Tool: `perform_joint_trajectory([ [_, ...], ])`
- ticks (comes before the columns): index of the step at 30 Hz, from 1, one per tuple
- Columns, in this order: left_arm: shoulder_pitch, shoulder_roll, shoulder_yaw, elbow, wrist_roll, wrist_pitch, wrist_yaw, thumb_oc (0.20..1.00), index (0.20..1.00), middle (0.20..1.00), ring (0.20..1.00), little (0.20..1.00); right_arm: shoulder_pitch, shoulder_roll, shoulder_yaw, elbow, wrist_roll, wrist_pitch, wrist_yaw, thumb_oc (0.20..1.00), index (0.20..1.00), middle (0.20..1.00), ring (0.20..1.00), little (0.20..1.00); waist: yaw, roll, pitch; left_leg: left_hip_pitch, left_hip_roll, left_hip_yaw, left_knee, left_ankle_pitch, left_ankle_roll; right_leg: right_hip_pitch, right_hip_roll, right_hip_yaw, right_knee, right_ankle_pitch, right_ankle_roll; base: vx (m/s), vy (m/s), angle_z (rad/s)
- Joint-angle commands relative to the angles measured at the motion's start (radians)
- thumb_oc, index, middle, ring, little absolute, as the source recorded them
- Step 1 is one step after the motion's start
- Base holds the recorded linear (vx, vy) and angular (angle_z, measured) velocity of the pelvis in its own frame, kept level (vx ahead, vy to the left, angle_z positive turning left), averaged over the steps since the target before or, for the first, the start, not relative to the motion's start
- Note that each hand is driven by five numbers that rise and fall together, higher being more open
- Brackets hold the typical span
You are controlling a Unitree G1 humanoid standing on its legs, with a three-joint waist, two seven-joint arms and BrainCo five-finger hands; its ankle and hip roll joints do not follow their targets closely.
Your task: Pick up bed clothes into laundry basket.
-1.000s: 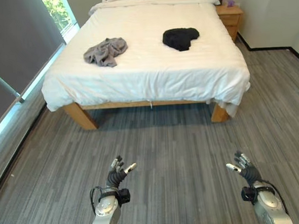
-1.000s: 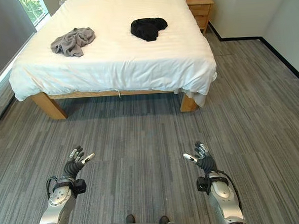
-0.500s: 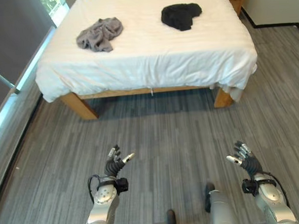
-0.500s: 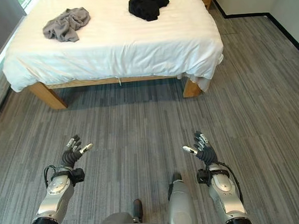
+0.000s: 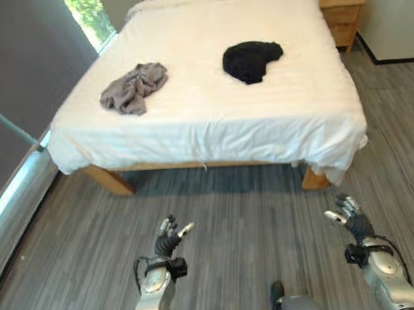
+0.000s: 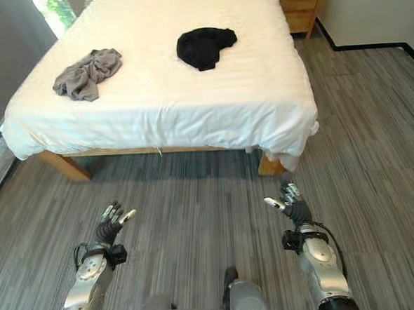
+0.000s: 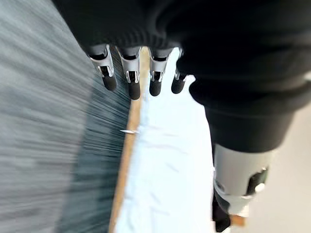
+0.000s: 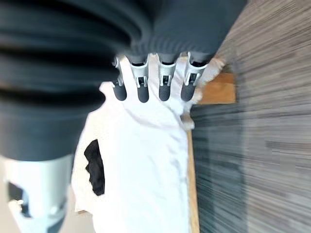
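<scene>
View has swung up since half a second ago: camera moved, not the clothes, and I now see the nightstand (image 5: 343, 11) at the bed's far right corner again. Both garments sit where they were on the bed (image 5: 212, 119).

Grey garment (image 5: 132, 87): crumpled, loosely bunched heap with folds, on the white cover toward the bed's left side, near the window (image 5: 89, 14). Black garment (image 5: 250, 59): compact, flatter dark lump, near the middle of the bed, well apart from the grey one. Neither touches an edge of the mattress.

I have the left hand (image 5: 169, 236) low over the grey plank floor (image 5: 246, 216), fingers relaxed and spread, holding nothing. Right hand (image 5: 350, 215) likewise, fingers straight and empty, just short of the bed's near right corner. Both hands well apart from the clothes.
</scene>
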Motion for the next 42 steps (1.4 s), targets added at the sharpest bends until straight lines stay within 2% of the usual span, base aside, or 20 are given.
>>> perform_joint_trajectory([
  [1, -0.081, 0.032, 0.002, -0.028, -0.087, -0.058, -0.013, 1.000, 1.000, 1.000, 1.000, 1.000, -0.008, -0.030, -0.039, -0.071, 0.063, -0.052, -0.025, 1.000, 1.000, 1.000, 1.000, 1.000, 0.012, -0.002, 0.038, 0.094, 0.030, 0.052, -0.375, 0.053, 0.009, 0.092, -0.073, 0.003, -0.133, 0.061, 0.145, 0.36, -0.035, 0.28],
  [2, -0.081, 0.032, 0.002, -0.028, -0.087, -0.058, -0.013, 1.000, 1.000, 1.000, 1.000, 1.000, -0.008, -0.030, -0.039, -0.071, 0.063, -0.052, -0.025, 1.000, 1.000, 1.000, 1.000, 1.000, 0.012, -0.002, 0.039, 0.095, 0.030, 0.053, -0.376, 0.054, 0.009, 0.093, -0.074, 0.003, -0.134, 0.061, 0.146, 0.41, 0.028, 0.26],
  [4, -0.081, 0.029, -0.018, -0.017, -0.070, -0.055, -0.019, 1.000, 1.000, 1.000, 1.000, 1.000, 0.009, -0.039, -0.064, -0.091, 0.047, -0.057, -0.021, 1.000, 1.000, 1.000, 1.000, 1.000, 0.033, 0.027, 0.009, 0.062, 0.056, 0.097, -0.706, 0.075, 0.015, 0.162, -0.059, -0.010, -0.155, 0.010, 0.168, 0.68, 0.079, -0.07],
  [6, -0.061, 0.024, -0.008, -0.019, -0.069, -0.051, -0.020, 1.000, 1.000, 1.000, 1.000, 1.000, 0.012, -0.044, -0.071, -0.087, 0.023, -0.055, -0.018, 1.000, 1.000, 1.000, 1.000, 1.000, 0.073, 0.036, -0.029, 0.067, 0.020, 0.090, -1.028, 0.158, 0.000, 0.276, -0.059, -0.004, -0.178, -0.030, 0.199, 0.87, 0.108, -0.49],
  [9, -0.037, 0.037, 0.023, -0.048, -0.057, -0.051, -0.023, 1.000, 1.000, 1.000, 1.000, 1.000, 0.002, -0.033, -0.070, -0.115, 0.023, -0.045, 0.006, 1.000, 1.000, 1.000, 1.000, 1.000, 0.089, 0.030, -0.062, 0.072, 0.027, 0.128, -0.994, 0.195, -0.016, 0.331, -0.080, 0.017, -0.165, -0.048, 0.222, 0.64, 0.129, -0.56],
  [10, -0.024, 0.041, 0.032, -0.056, -0.059, -0.053, -0.030, 1.000, 1.000, 1.000, 1.000, 1.000, -0.001, -0.026, -0.063, -0.132, 0.017, -0.039, 0.016, 1.000, 1.000, 1.000, 1.000, 1.000, 0.093, 0.027, -0.078, 0.088, 0.024, 0.137, -0.986, 0.165, 0.007, 0.337, -0.099, 0.024, -0.155, -0.068, 0.233, 0.71, 0.276, -0.42],
  [11, -0.027, 0.041, 0.028, -0.045, -0.048, -0.052, -0.033, 1.000, 1.000, 1.000, 1.000, 1.000, -0.013, -0.020, -0.047, -0.141, -0.019, -0.039, 0.019, 1.000, 1.000, 1.000, 1.000, 1.000, 0.103, -0.008, -0.100, 0.082, -0.011, 0.157, -0.917, 0.121, 0.048, 0.329, -0.171, 0.021, -0.041, -0.009, 0.268, 0.49, 0.220, -0.25],
  [12, -0.027, 0.042, 0.028, -0.045, -0.048, -0.052, -0.033, 1.000, 1.000, 1.000, 1.000, 1.000, -0.013, -0.019, -0.047, -0.141, -0.019, -0.039, 0.019, 1.000, 1.000, 1.000, 1.000, 1.000, 0.106, -0.007, -0.102, 0.079, -0.009, 0.160, -0.916, 0.121, 0.049, 0.324, -0.170, 0.025, -0.042, -0.007, 0.268, 0.46, 0.257, -0.11],
  [15, -0.050, 0.064, 0.019, -0.058, -0.059, -0.046, -0.030, 1.000, 1.000, 1.000, 1.000, 1.000, -0.049, 0.000, -0.030, -0.168, -0.022, -0.045, 0.003, 1.000, 1.000, 1.000, 1.000, 1.000, 0.105, -0.010, -0.077, 0.169, -0.052, 0.187, -0.943, 0.050, 0.135, 0.119, -0.240, 0.069, 0.386, 0.227, 0.269, 0.30, 0.317, -0.09],
  [16, -0.063, 0.093, 0.003, -0.067, -0.023, -0.039, -0.044, 1.000, 1.000, 1.000, 1.000, 1.000, -0.060, 0.002, -0.022, -0.181, -0.029, -0.044, 0.011, 1.000, 1.000, 1.000, 1.000, 1.000, 0.069, 0.001, -0.048, 0.252, -0.066, 0.162, -0.983, 0.021, 0.156, 0.027, -0.226, 0.092, 0.498, 0.249, 0.265, 0.31, 0.276, 0.08],
  [18, -0.063, 0.103, -0.001, -0.071, -0.018, -0.035, -0.052, 1.000, 1.000, 1.000, 1.000, 1.000, -0.055, -0.006, -0.029, -0.199, -0.037, -0.037, 0.018, 1.000, 1.000, 1.000, 1.000, 1.000, 0.052, 0.011, -0.041, 0.289, -0.068, 0.140, -1.006, 0.014, 0.161, -0.026, -0.209, 0.101, 0.528, 0.219, 0.256, 0.32, 0.127, 0.69],
  [21, -0.084, 0.116, -0.037, -0.080, -0.004, -0.034, -0.078, 1.000, 1.000, 1.000, 1.000, 1.000, -0.054, -0.054, -0.073, -0.252, -0.038, -0.043, 0.029, 1.000, 1.000, 1.000, 1.000, 1.000, -0.006, 0.005, -0.030, 0.372, -0.089, 0.061, -1.050, -0.021, 0.140, -0.115, -0.159, 0.086, 0.253, 0.118, 0.235, 0.46, -0.021, 1.21],
  [22, -0.085, 0.115, -0.038, -0.080, -0.004, -0.034, -0.078, 1.000, 1.000, 1.000, 1.000, 1.000, -0.054, -0.054, -0.073, -0.253, -0.038, -0.043, 0.029, 1.000, 1.000, 1.000, 1.000, 1.000, -0.009, 0.009, -0.030, 0.371, -0.085, 0.057, -1.051, -0.019, 0.139, -0.109, -0.155, 0.080, 0.242, 0.124, 0.233, 0.37, -0.097, 0.95],
  [24, -0.082, 0.111, -0.053, -0.062, 0.011, -0.035, -0.097, 1.000, 1.000, 1.000, 1.000, 1.000, -0.033, -0.102, -0.118, -0.287, -0.073, -0.042, 0.032, 1.000, 1.000, 1.000, 1.000, 1.000, -0.042, -0.012, -0.029, 0.402, -0.101, -0.003, -1.058, -0.047, 0.129, -0.094, -0.094, 0.196, 0.036, 0.104, 0.250, 0.32, -0.079, 0.97],
  [27, -0.080, 0.114, -0.076, -0.048, 0.035, -0.031, -0.113, 1.000, 1.000, 1.000, 1.000, 1.000, -0.030, -0.176, -0.176, -0.284, -0.143, -0.038, 0.014, 1.000, 1.000, 1.000, 1.000, 1.000, -0.044, -0.040, -0.042, 0.405, -0.118, -0.066, -1.060, -0.069, 0.129, -0.080, -0.067, 0.297, -0.032, 0.120, 0.259, 0.26, -0.108, 0.91],
  [32, 0.014, 0.092, -0.080, -0.071, 0.000, -0.027, -0.162, 1.000, 1.000, 1.000, 1.000, 1.000, -0.141, -0.388, -0.183, -0.172, -0.334, 0.010, -0.010, 1.000, 1.000, 1.000, 1.000, 1.000, 0.001, -0.041, -0.071, 0.389, -0.120, -0.112, -1.060, -0.066, 0.127, -0.009, -0.079, 0.227, -0.126, 0.142, 0.253, 0.15, -0.122, 0.31],
  [35, 0.062, 0.098, -0.107, -0.072, -0.055, -0.011, -0.177, 1.000, 1.000, 1.000, 1.000, 1.000, -0.306, -0.497, -0.074, 0.012, -0.361, 0.044, -0.022, 1.000, 1.000, 1.000, 1.000, 1.000, 0.041, -0.042, -0.082, 0.385, -0.116, -0.132, -1.060, -0.062, 0.119, 0.019, -0.076, 0.199, -0.149, 0.138, 0.242, 0.09, -0.080, 0.59],
  [36, 0.082, 0.115, -0.134, -0.079, -0.070, -0.008, -0.182, 1.000, 1.000, 1.000, 1.000, 1.000, -0.469, -0.550, 0.052, 0.157, -0.380, 0.057, -0.027, 1.000, 1.000, 1.000, 1.000, 1.000, 0.068, -0.041, -0.079, 0.381, -0.111, -0.142, -1.060, -0.058, 0.112, 0.028, -0.076, 0.184, -0.157, 0.137, 0.237, 0.07, -0.092, 0.87],
  [40, 0.093, 0.120, -0.149, -0.088, -0.092, -0.007, -0.182, 1.000, 1.000, 1.000, 1.000, 1.000, -0.633, -0.542, 0.187, 0.307, -0.370, 0.069, -0.029, 1.000, 1.000, 1.000, 1.000, 1.000, 0.076, -0.037, -0.074, 0.372, -0.108, -0.157, -1.060, -0.052, 0.105, 0.031, -0.072, 0.175, -0.160, 0.134, 0.231, 0.01, -0.063, 0.33],
  [42, 0.090, 0.144, -0.177, -0.111, -0.124, -0.012, -0.178, 1.000, 1.000, 1.000, 1.000, 1.000, -0.928, -0.528, 0.403, 0.582, -0.451, 0.095, -0.031, 1.000, 1.000, 1.000, 1.000, 1.000, 0.119, -0.028, -0.063, 0.342, -0.105, -0.189, -1.060, -0.037, 0.091, 0.027, -0.065, 0.150, -0.169, 0.132, 0.221, 0.02, -0.110, 0.26],
])
